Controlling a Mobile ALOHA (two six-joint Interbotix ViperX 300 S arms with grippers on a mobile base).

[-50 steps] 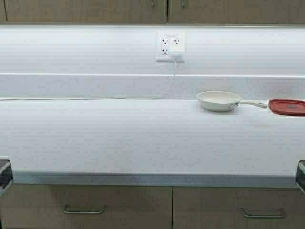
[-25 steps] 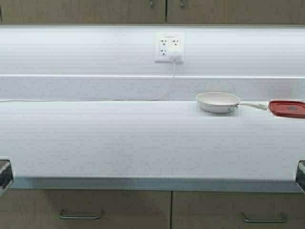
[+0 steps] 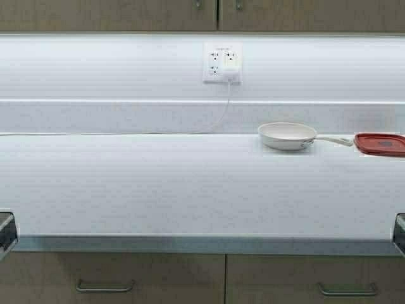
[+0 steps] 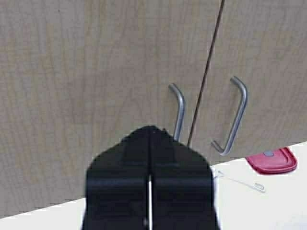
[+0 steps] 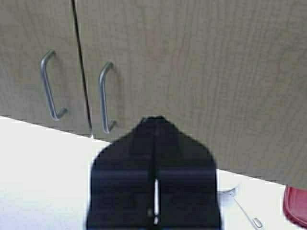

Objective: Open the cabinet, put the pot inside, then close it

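Tan wood-grain wall cabinet [image 4: 120, 72] seen closed above white table [image 3: 190, 190] | black pot not seen anywhere | left tool [image 4: 149, 179] and right tool [image 5: 154, 184] both pressed closed, empty | risk: silver handle [image 4: 178, 112] missed if closed tools are not opened.

White countertop [image 3: 158, 190] — lit backsplash [image 3: 114, 69], outlet [image 3: 222, 62]

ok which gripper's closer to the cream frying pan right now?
Right. The right gripper is up by the wall cabinet, far right, the side where the frying pan sits at the back. The left gripper is at the far left.
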